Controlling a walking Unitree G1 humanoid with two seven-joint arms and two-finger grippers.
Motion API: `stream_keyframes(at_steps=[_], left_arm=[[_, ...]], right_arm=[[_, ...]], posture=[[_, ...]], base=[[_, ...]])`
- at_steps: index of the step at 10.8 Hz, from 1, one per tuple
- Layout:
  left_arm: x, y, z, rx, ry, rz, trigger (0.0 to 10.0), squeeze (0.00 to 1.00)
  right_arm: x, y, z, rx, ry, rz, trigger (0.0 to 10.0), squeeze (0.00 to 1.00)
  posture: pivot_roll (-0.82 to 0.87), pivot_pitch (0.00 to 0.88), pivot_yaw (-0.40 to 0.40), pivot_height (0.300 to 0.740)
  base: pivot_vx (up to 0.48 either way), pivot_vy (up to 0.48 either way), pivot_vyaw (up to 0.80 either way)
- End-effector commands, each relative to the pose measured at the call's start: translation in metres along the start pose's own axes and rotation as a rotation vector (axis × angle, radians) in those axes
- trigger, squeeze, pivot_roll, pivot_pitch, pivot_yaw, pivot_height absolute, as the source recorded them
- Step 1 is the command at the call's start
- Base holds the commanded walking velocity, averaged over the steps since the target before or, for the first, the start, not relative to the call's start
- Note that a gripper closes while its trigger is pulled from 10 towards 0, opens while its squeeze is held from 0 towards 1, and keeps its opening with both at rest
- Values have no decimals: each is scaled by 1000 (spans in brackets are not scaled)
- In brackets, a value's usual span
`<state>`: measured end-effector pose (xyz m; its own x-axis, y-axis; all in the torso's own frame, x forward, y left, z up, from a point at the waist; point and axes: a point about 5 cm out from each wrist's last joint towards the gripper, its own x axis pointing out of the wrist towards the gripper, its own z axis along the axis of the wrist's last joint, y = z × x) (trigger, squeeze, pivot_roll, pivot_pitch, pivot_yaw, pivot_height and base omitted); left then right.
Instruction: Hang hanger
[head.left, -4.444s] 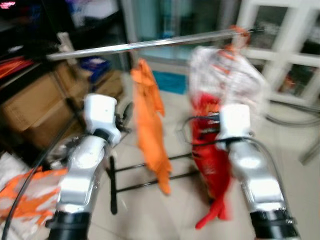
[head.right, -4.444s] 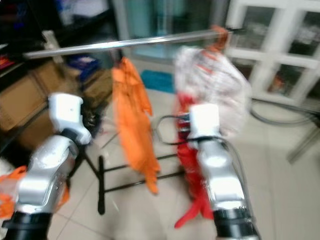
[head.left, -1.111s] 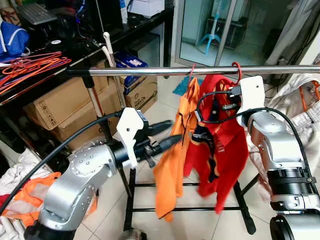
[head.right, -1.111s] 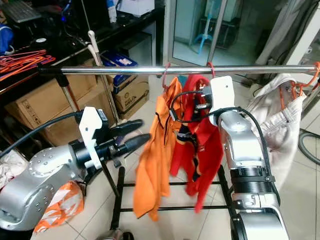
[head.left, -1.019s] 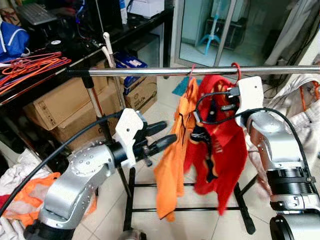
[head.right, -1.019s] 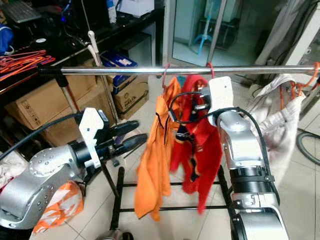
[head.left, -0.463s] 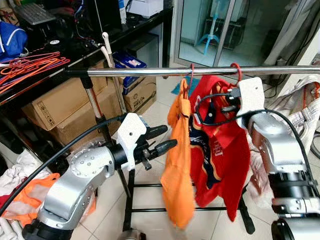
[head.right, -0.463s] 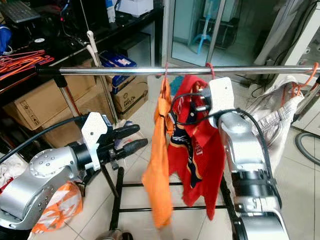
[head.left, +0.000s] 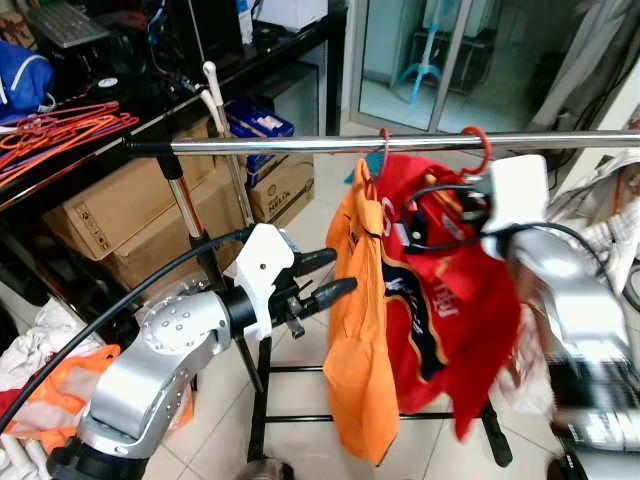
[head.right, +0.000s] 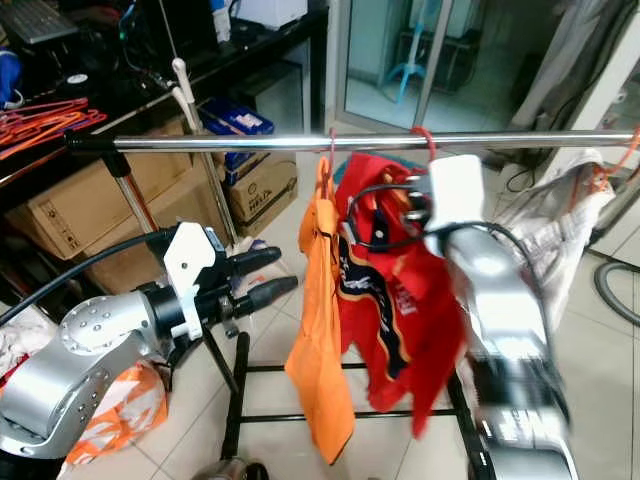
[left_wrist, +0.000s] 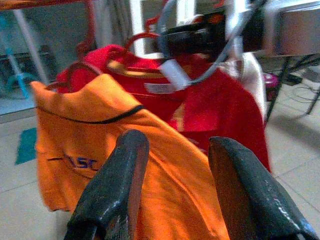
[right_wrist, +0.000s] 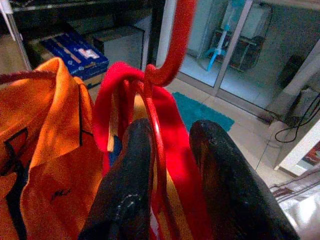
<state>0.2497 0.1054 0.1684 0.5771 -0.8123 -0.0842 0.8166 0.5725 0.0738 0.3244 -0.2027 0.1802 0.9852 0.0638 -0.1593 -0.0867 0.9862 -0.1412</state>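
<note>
Steel rail (head.left: 300, 144) carries orange shirt (head.left: 362, 330) and red shirt (head.left: 440, 300).
</note>
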Motion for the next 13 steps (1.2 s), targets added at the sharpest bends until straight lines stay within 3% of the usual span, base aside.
stream_keyframes(at_steps=[1, 2, 3, 4, 6, 7, 10, 12, 13], left_arm=[[-3, 11, -2, 10, 8, 130, 10000, 0], [-5, 21, -6, -33, 33, 261, 10000, 0], [-12, 27, -6, -51, 21, 357, 10000, 0], [-19, 30, -6, -15, 66, 418, 10000, 0], [-22, 30, -5, 7, 27, 467, 10000, 0], [-19, 30, -6, 22, 30, 499, 10000, 0], [-1, 35, 11, 20, -52, 549, 10000, 0], [-1, 41, 14, -32, -107, 629, 10000, 0], [-1, 41, 15, -14, -104, 637, 10000, 0]], right_arm=[[-13, -8, 17, 17, -63, 11, 10000, 0], [-23, -12, 23, 15, -74, 29, 10000, 0], [-43, -16, 24, 16, -54, 82, 10000, 0], [-75, -12, 33, 69, -176, 215, 10000, 0], [-100, -10, 31, 126, -237, 292, 10000, 0], [-101, -9, 28, 114, -235, 271, 10000, 0], [-78, 6, 8, 239, -223, 61, 10000, 0], [-73, 12, 10, 131, -250, 1, 10000, 0], [-72, 13, 11, 100, -261, -7, 10000, 0]], posture=[[-1, 20, 78, 740], [-8, 35, 92, 740], [-8, 37, 95, 740], [-8, 41, 94, 740], [-27, 62, 94, 740], [-27, 62, 94, 740], [-23, 47, 79, 740], [-13, 46, 69, 740], [-12, 48, 67, 740]], base=[[0, 0, 0], [0, 0, 0], [0, 0, 0], [0, 0, 0], [0, 0, 0], [0, 0, 0], [-179, 0, 0], [0, 0, 0], [0, 0, 0]])
